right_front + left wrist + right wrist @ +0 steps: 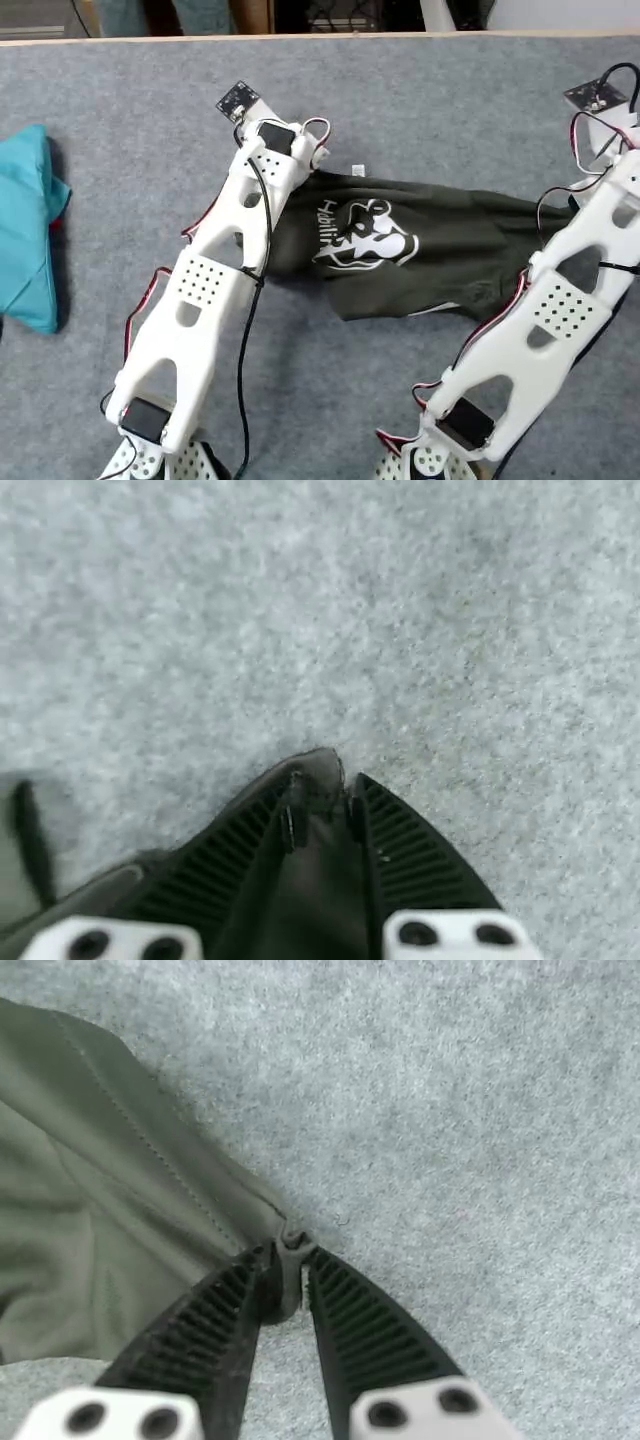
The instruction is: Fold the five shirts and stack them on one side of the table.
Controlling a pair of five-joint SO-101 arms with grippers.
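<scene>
The grey felt table (pixel 450 110) carries a dark green shirt (pixel 430 250) with a white print, stretched crosswise near the centre between the two arms. A teal shirt (pixel 25 230) lies at the table's left edge, well apart. The left gripper (pixel 320 798) is closing on a dark fold of fabric, probably one end of the green shirt. The right gripper (pixel 288 1260) pinches the hem at the opposite end.

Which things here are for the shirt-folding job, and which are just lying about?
For the job: dark green shirt, pinched by the right gripper, with the left gripper closing on it; teal folded shirt off to one side.
Just there: grey table; wooden strip along its far edge.
</scene>
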